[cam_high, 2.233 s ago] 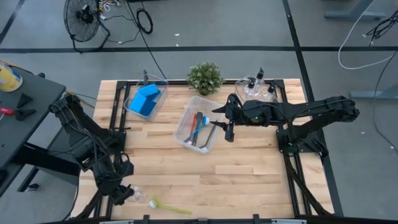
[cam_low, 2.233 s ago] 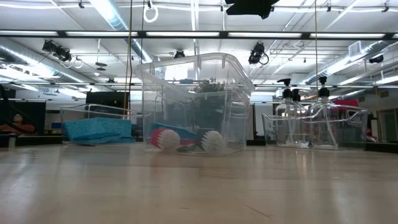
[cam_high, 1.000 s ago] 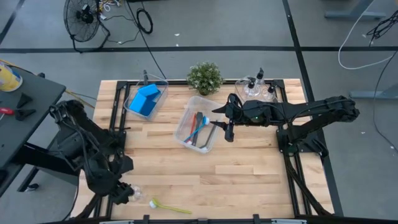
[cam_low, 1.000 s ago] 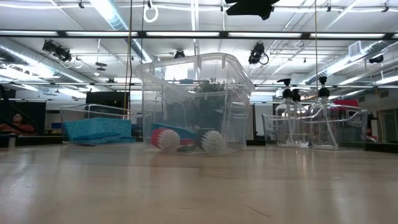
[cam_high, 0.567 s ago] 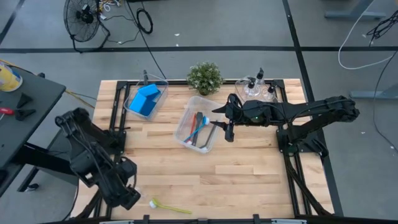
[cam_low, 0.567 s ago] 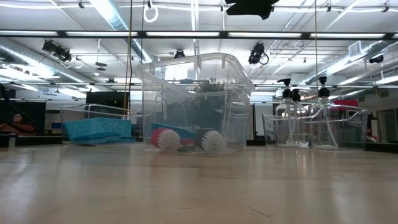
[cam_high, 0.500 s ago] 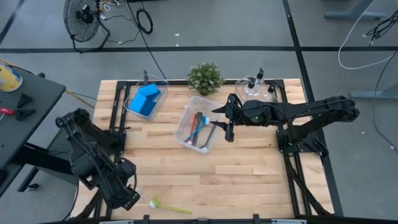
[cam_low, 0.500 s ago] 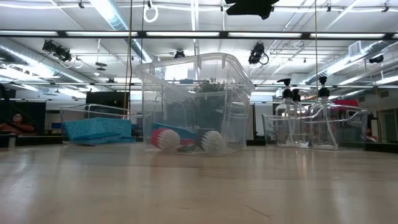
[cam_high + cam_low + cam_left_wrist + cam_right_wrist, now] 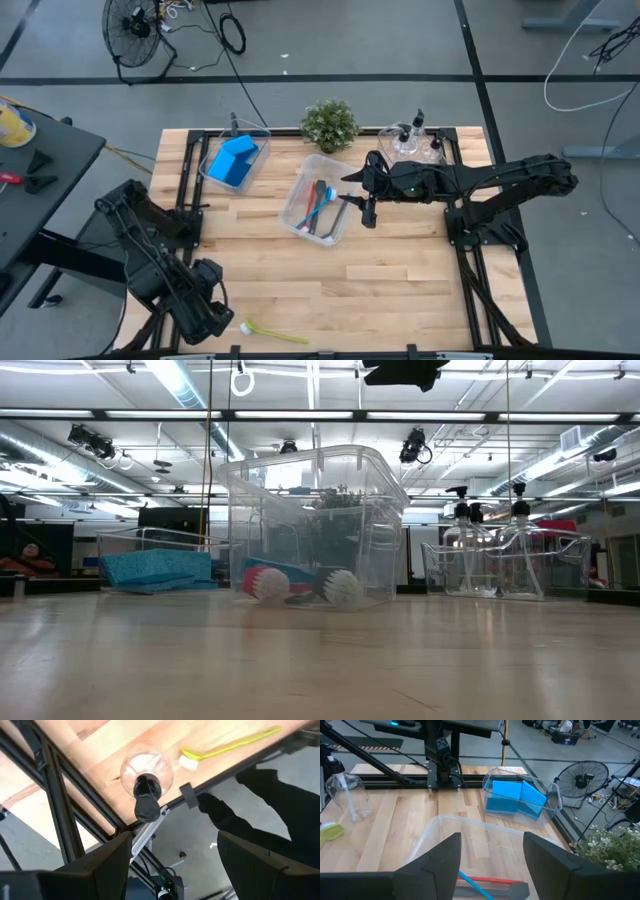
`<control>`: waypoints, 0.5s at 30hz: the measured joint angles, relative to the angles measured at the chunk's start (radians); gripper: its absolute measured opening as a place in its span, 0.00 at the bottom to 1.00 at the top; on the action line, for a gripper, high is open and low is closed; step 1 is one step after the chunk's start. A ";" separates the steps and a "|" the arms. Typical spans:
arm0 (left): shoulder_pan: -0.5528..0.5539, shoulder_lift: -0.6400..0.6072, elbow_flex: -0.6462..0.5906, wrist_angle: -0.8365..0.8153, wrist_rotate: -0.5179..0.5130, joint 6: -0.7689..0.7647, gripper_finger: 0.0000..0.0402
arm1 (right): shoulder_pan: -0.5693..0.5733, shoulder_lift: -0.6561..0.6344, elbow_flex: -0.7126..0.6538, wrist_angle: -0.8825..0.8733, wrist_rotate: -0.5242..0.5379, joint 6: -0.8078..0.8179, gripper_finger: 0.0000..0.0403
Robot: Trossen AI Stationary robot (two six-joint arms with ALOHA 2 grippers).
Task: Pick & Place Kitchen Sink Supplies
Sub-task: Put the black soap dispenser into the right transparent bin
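A small clear bottle with a black pump top stands upright at the table's near left corner. My left gripper hangs open above it, pointing steeply down, touching nothing, and hides it in the high view. A yellow-green brush lies flat beside the bottle, along the near edge. My right gripper waits open above the right rim of the middle clear bin, which holds red, blue and grey brushes.
A clear bin with blue sponges stands at the far left. Another bin with pump bottles stands at the far right, and a potted plant is between them. Black frame rails run along the table's left edge beside the bottle.
My left gripper has stayed at about the same place, over the clear bottle, and has tipped to point more steeply down. It stays open. The bottle and brush have not moved.
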 joint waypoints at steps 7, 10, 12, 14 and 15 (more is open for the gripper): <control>-0.036 0.005 -0.069 -0.001 0.007 -0.043 0.74 | 0.000 0.000 0.000 -0.001 0.000 0.001 0.54; -0.036 0.005 -0.097 0.001 0.004 -0.037 0.74 | 0.000 0.000 0.000 -0.003 0.000 0.003 0.54; -0.036 0.005 -0.117 0.005 0.004 -0.035 0.74 | 0.000 0.000 0.000 -0.007 0.000 0.003 0.54; -0.036 0.005 -0.140 0.015 0.005 -0.034 0.74 | 0.000 0.000 0.000 -0.012 0.001 0.003 0.54; -0.036 0.005 -0.150 0.018 0.006 -0.034 0.74 | 0.000 0.000 0.000 -0.014 0.001 0.003 0.54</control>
